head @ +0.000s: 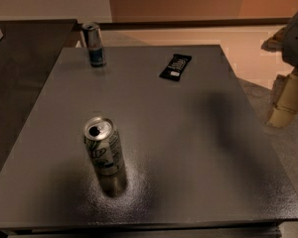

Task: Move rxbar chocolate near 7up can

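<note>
The rxbar chocolate (176, 67) is a flat black wrapper with white lettering. It lies on the grey table (188, 148) near the far edge, right of centre. The 7up can (103, 147) stands upright at the front left of the table, white and silver with green markings and an open silver top. My gripper (286, 100) hangs at the right edge of the view, off the table's right side. It is far from the bar and the can and holds nothing that I can see.
A slim blue-and-silver can (94, 44) stands upright at the table's far left corner. A dark counter (20, 68) adjoins the table on the left. Tan floor lies beyond the far and right edges.
</note>
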`<state>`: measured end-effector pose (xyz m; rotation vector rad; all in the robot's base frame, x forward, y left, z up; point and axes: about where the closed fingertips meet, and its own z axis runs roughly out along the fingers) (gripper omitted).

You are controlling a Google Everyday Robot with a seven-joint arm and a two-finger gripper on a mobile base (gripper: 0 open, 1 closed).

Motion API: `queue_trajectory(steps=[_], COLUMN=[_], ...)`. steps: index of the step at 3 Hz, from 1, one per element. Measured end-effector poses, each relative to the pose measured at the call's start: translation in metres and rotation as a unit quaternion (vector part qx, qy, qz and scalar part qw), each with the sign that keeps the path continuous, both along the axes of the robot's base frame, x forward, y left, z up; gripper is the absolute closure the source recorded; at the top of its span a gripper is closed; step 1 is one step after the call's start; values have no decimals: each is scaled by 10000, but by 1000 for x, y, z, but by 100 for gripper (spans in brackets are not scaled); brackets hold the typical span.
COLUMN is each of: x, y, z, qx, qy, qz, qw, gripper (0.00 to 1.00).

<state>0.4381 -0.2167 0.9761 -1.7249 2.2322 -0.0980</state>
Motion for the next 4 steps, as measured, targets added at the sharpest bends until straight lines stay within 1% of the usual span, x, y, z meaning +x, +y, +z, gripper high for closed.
queue_trajectory(steps=[1,2,3,4], x=[0,5,23,54], y=[0,1,2,-2], z=[0,3,5,0], qx=[0,84,206,318], qy=[-1,-52,-160,-244], qz=[0,-107,-210,-323], qw=[10000,9999,9994,9987], gripper=[0,0,0,0])
